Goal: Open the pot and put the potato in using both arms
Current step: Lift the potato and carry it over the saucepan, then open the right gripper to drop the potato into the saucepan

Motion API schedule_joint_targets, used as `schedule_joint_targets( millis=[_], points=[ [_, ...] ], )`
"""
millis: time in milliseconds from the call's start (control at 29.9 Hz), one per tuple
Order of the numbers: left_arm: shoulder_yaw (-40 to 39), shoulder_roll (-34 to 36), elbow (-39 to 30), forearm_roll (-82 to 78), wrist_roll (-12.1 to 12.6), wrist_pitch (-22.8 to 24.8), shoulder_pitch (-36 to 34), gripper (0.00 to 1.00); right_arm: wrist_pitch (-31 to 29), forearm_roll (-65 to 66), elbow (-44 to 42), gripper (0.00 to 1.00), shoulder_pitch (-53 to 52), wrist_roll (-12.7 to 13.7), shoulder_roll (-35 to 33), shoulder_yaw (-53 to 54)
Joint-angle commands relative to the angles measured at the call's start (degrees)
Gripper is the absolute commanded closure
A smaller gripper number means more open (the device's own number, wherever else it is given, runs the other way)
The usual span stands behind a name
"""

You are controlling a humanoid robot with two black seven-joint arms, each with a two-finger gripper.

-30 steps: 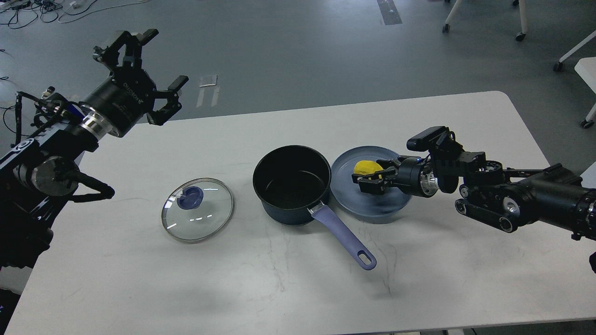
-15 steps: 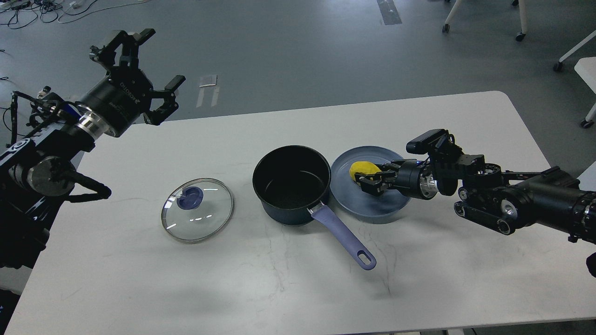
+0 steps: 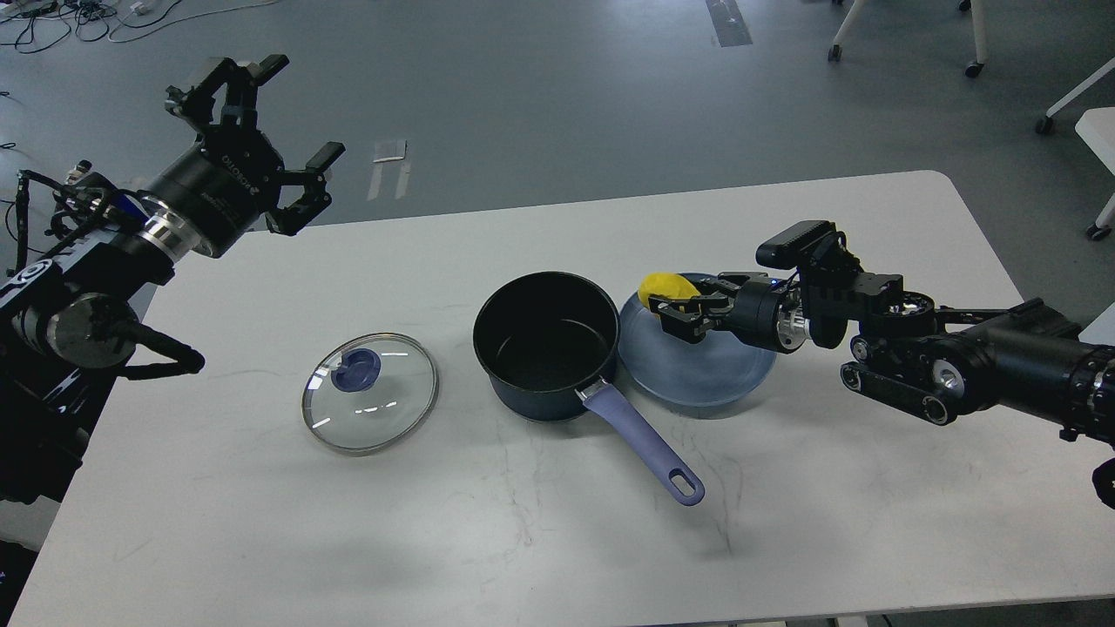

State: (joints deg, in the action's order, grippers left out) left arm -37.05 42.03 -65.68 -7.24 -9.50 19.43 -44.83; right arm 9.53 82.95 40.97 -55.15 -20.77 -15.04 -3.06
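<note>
The dark pot (image 3: 546, 344) with a purple handle (image 3: 645, 446) stands open at the table's middle. Its glass lid (image 3: 370, 404) with a blue knob lies flat on the table to the left. My right gripper (image 3: 669, 310) is shut on the yellow potato (image 3: 662, 286) and holds it lifted over the left rim of the blue plate (image 3: 697, 361), just right of the pot. My left gripper (image 3: 261, 113) is open and empty, raised above the table's far left corner.
The white table (image 3: 784, 488) ends close behind my left gripper. Chair legs on wheels (image 3: 971, 61) stand on the grey floor at the back right. Cables lie on the floor at the back left.
My right gripper has closed on the potato and lifted it up and to the left, off the plate toward the pot. My left gripper has drifted slightly left.
</note>
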Motion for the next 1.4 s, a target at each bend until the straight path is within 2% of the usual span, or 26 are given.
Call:
schedule_joint_targets(
  millis=[0,234,367,501,635,768,935,968,1002,1035,1069,1102,1135,1169,1202,1369],
  points=[
    [0.05,-0.19,0.03,-0.14,0.0,-0.09,0.0,0.01,1.81,0.02,0.95,1.0,-2.67,0.11,-1.48,0.07],
    [0.05,-0.63,0.03,-0.32,0.0,-0.09,0.0,0.01,1.37,0.2,1.31,1.0,-12.42,0.55,-2.98,-0.46],
    [0.05,-0.8,0.03,-0.32,0.09,-0.18,0.0,0.01,1.63,0.28,1.48,1.0,-14.37,0.55,-2.46,-0.55],
    [0.05,-1.51,0.03,-0.41,0.09,-0.53,-0.09,0.01,2.07,0.37,2.01,1.0,-17.62,0.29,4.65,-0.98],
    [0.14,-1.42,0.03,-0.41,0.09,-0.53,-0.09,0.01,1.99,0.37,2.01,1.0,-19.21,0.03,6.07,-2.39],
    [0.32,-1.42,0.03,-0.41,0.09,-0.44,-0.09,0.01,1.99,0.37,2.1,1.0,-19.47,-0.06,10.81,-7.3],
    [0.05,-1.24,0.03,-0.41,0.09,-0.53,-0.09,0.01,1.99,0.2,2.01,1.0,-17.46,-0.5,11.61,-12.76],
    [-0.03,-1.16,0.03,-0.41,0.09,-0.53,-0.09,0.01,1.99,0.28,1.84,0.94,-16.15,-0.94,11.7,-13.2],
    [-0.12,-1.07,0.03,-0.41,0.09,-0.53,-0.09,0.01,2.34,0.2,1.66,0.59,-15.09,-1.55,11.7,-13.12],
    [-0.12,-1.07,0.03,-0.41,0.09,-0.53,-0.09,0.01,2.34,0.2,1.66,0.59,-15.08,-1.56,11.7,-13.12],
    [-0.12,-0.89,0.03,-0.41,0.09,-0.36,-0.09,0.01,2.95,0.2,1.22,0.46,-14.21,-2.25,11.87,-12.94],
    [-0.12,-0.81,0.03,-0.41,0.0,-0.27,-0.09,0.01,3.39,0.2,1.05,0.44,-13.68,-2.43,12.13,-12.94],
    [-0.12,-0.8,0.03,-0.41,0.0,-0.18,-0.09,0.01,4.26,0.11,0.43,0.33,-12.98,-2.52,13.27,-12.85],
    [-0.12,-0.8,0.03,-0.41,0.0,-0.18,-0.09,0.01,5.32,0.02,-0.44,0.07,-12.53,-2.52,14.5,-12.77],
    [-0.12,-0.8,0.03,-0.41,0.0,-0.18,-0.09,0.01,5.67,-0.07,-0.8,0.0,-12.27,-2.52,14.94,-12.68],
    [-0.3,-0.8,0.03,-0.41,0.0,-0.18,-0.09,0.01,5.85,-1.73,-1.07,0.0,-12.09,-2.35,15.04,-10.84]
  ],
)
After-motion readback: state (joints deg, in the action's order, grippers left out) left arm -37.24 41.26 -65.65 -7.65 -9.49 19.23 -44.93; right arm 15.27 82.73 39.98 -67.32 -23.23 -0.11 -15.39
